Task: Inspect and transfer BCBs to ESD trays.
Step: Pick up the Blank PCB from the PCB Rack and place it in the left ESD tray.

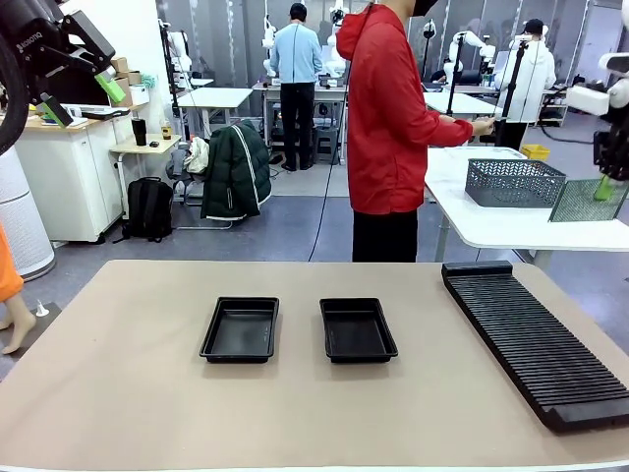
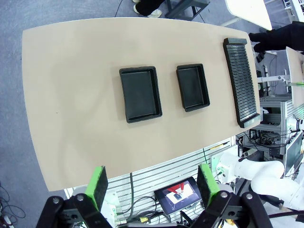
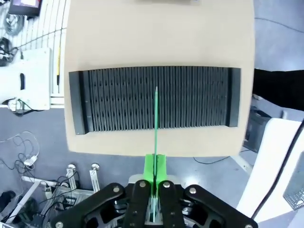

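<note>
Two empty black ESD trays lie side by side mid-table, the left tray (image 1: 241, 329) (image 2: 139, 93) and the right tray (image 1: 358, 329) (image 2: 193, 87). High at the far right, my right gripper (image 1: 601, 189) (image 3: 155, 167) is shut on one BCB (image 1: 580, 202). In the right wrist view that BCB (image 3: 156, 118) stands edge-on as a thin green line above the slotted rack. My left gripper (image 1: 84, 98) (image 2: 152, 185) hangs open and empty high at the upper left, well above the table's near edge.
A long black ribbed rack (image 1: 536, 339) (image 2: 241, 80) (image 3: 154, 97) runs along the table's right side. A person in a red hoodie (image 1: 393, 128) stands at the far edge. Behind, a white table carries a grey mesh basket (image 1: 514, 182).
</note>
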`<state>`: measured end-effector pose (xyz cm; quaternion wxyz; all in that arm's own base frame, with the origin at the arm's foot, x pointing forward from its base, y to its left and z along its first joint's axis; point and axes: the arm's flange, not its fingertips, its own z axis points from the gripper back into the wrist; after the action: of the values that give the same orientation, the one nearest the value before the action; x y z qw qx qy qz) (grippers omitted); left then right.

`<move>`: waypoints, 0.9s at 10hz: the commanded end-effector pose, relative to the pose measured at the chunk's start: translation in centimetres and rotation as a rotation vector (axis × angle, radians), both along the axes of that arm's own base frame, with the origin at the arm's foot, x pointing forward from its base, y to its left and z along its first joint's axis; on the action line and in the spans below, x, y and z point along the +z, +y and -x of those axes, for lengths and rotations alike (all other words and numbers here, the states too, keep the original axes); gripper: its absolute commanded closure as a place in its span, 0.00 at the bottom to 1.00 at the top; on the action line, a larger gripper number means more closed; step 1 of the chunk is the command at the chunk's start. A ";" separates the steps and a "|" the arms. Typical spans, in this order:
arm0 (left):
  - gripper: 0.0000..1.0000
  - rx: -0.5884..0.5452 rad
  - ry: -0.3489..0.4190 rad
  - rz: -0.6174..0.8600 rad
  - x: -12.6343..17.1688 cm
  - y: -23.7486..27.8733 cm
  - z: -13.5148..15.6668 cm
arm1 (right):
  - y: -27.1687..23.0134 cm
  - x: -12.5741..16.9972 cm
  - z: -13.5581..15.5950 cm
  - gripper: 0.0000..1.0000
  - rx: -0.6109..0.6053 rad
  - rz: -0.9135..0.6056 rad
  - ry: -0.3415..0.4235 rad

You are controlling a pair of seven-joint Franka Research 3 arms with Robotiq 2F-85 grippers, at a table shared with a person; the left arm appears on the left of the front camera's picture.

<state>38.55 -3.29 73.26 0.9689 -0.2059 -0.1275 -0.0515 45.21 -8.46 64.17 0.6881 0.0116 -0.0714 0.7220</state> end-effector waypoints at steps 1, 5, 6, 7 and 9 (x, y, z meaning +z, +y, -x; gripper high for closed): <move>0.00 0.001 -0.003 0.000 0.0 0.1 0.0 | -0.1 1.5 -0.9 1.00 -0.026 -0.031 0.003; 0.00 0.001 -0.003 0.000 0.0 0.1 0.0 | -0.2 1.9 -0.3 1.00 -0.007 -0.003 -0.018; 0.00 0.001 -0.003 0.000 0.0 0.1 0.0 | -0.2 1.9 -0.3 1.00 -0.007 -0.003 -0.018; 0.00 0.001 -0.003 0.000 0.0 0.1 0.0 | -0.2 1.9 -0.3 1.00 -0.007 -0.003 -0.018; 0.00 0.001 -0.003 0.000 0.0 0.1 0.0 | -0.2 1.9 -0.3 1.00 -0.007 -0.003 -0.018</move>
<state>38.55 -3.29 73.26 0.9689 -0.2059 -0.1275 -0.0515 45.60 -8.67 66.24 0.6895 0.0052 -0.0806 0.7197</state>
